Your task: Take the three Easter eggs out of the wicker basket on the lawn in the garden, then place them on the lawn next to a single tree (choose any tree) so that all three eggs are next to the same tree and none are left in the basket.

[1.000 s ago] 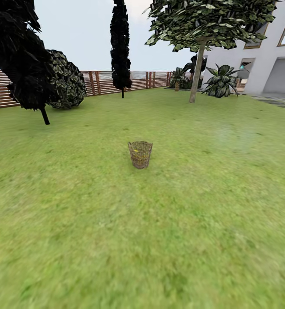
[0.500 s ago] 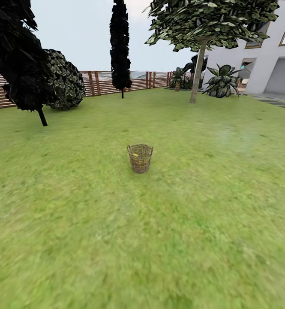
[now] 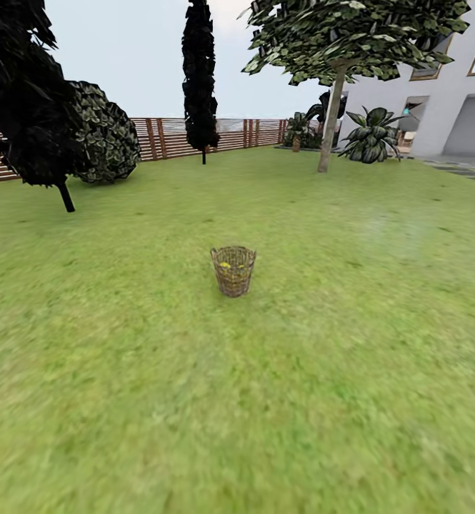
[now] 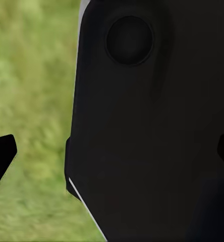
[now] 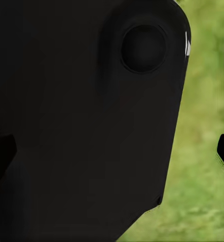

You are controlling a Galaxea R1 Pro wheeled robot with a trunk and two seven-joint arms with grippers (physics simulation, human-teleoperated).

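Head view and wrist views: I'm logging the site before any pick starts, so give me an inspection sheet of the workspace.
Surface: lawn, flat, patchy green grass.
Job's things: wicker basket upright on the lawn ahead; yellow of the Easter eggs shows inside, count not readable. Tree with pale trunk stands far behind, to the right.
Clutter: nothing seen near the basket.
Tools: left and right wrist views are mostly blocked by a dark robot body part; dark finger tips at the picture edges, state cannot be told.
Cables: nothing seen.
Surroundings: slat fence, dark cypress, white house.
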